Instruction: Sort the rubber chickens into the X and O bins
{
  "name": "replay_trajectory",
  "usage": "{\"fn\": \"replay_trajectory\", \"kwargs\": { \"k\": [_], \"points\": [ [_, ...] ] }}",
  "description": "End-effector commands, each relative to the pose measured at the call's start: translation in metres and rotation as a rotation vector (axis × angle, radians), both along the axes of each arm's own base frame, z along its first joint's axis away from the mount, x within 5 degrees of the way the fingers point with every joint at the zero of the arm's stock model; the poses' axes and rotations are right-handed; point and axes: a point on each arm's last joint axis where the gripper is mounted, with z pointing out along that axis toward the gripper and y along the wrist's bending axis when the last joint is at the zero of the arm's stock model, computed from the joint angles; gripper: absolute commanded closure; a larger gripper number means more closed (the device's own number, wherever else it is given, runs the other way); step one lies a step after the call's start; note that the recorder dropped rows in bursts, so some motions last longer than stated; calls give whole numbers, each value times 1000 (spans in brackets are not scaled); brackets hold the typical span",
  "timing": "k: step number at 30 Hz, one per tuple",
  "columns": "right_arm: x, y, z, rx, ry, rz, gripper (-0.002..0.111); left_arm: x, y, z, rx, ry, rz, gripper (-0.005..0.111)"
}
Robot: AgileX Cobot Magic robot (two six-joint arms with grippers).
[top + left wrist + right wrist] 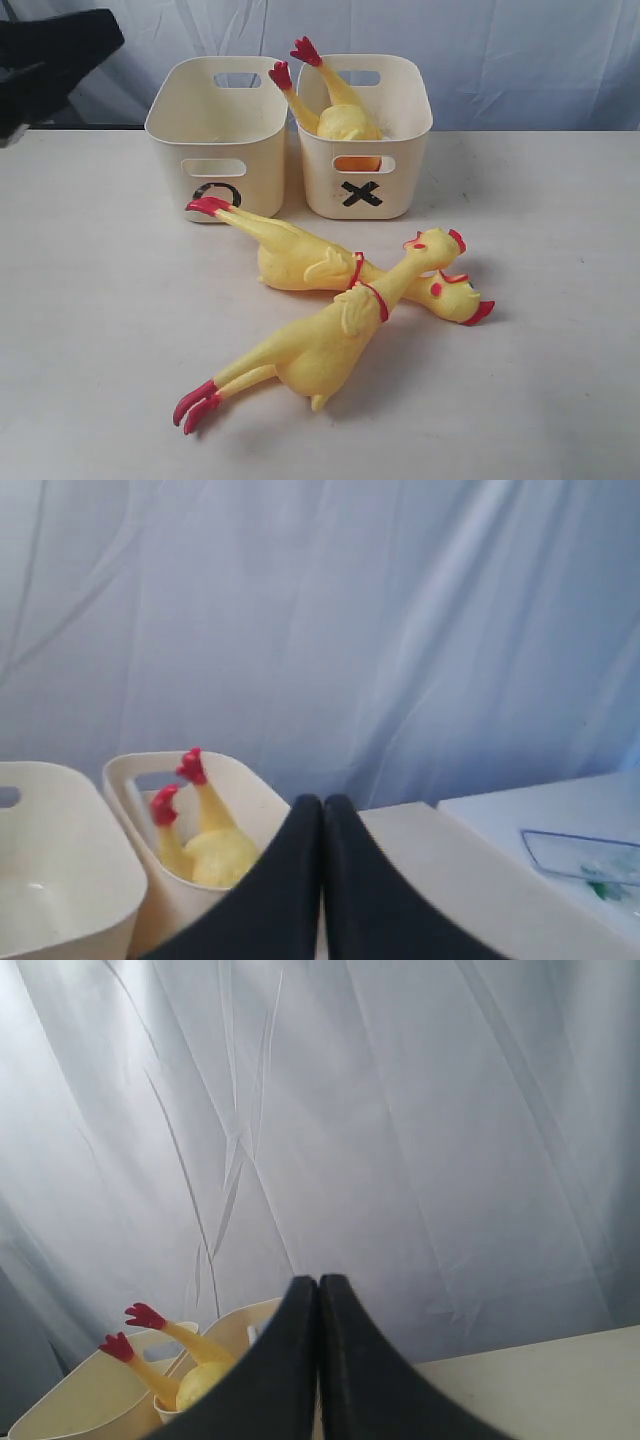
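Along the far edge of the bench (90, 330) two bins stand side by side, the O bin (215, 125) nearer the left edge and the X bin (395, 140) beside it. One chicken (340, 115) sits head-down in the X bin, its red feet above the rim. Near the bench's middle two more lie crossed at the necks: the far chicken (295, 262), its feet just before the O bin, and the near chicken (310, 350). My left gripper (322, 805) and right gripper (318, 1285) each have their jaws pressed together, holding nothing.
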Motion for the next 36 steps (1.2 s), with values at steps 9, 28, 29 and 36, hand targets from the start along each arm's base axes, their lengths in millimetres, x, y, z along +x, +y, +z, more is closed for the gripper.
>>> {"fn": "replay_trajectory", "kwargs": {
  "k": [9, 28, 29, 36],
  "points": [
    [-1, -1, -1, -5, -5, -14, 109, -2, -40, -36, 386, 388, 68, 107],
    [-1, -1, -1, -5, -5, -14, 109, 47, -142, -56, 619, 499, -405, 107],
    [-1, -1, -1, -5, -5, -14, 109, 50, -144, -60, 631, 502, -407, 107],
    [-1, -2, -1, -4, -3, -21, 109, 76, -168, -88, 687, 557, -447, 79]
  ]
}}
